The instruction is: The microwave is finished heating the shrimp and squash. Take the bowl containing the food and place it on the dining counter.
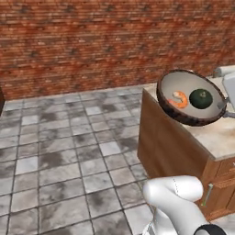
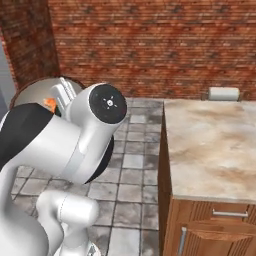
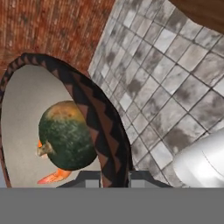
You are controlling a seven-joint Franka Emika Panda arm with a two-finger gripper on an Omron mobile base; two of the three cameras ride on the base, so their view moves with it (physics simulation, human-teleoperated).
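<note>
The bowl (image 1: 170,85), dark brown outside and cream inside, hangs tilted in the air over the floor to the left of the dining counter (image 1: 221,134). In it lie the orange shrimp (image 1: 180,99) and the dark green squash (image 1: 201,98). My gripper (image 1: 223,104) is shut on the bowl's right rim. In the hand view the patterned rim of the bowl (image 3: 101,127) runs between my fingertips, with the squash (image 3: 65,135) and the shrimp (image 3: 53,176) inside. In the right base view my arm covers most of the bowl (image 2: 31,95). The microwave is out of view.
The dining counter (image 2: 215,145) is a beige marbled top over brown cabinets with drawers (image 2: 227,215). A white-cushioned stool (image 2: 223,93) stands at its far edge. Grey tiled floor (image 1: 64,151) spreads to the left, up to a red brick wall (image 1: 92,41).
</note>
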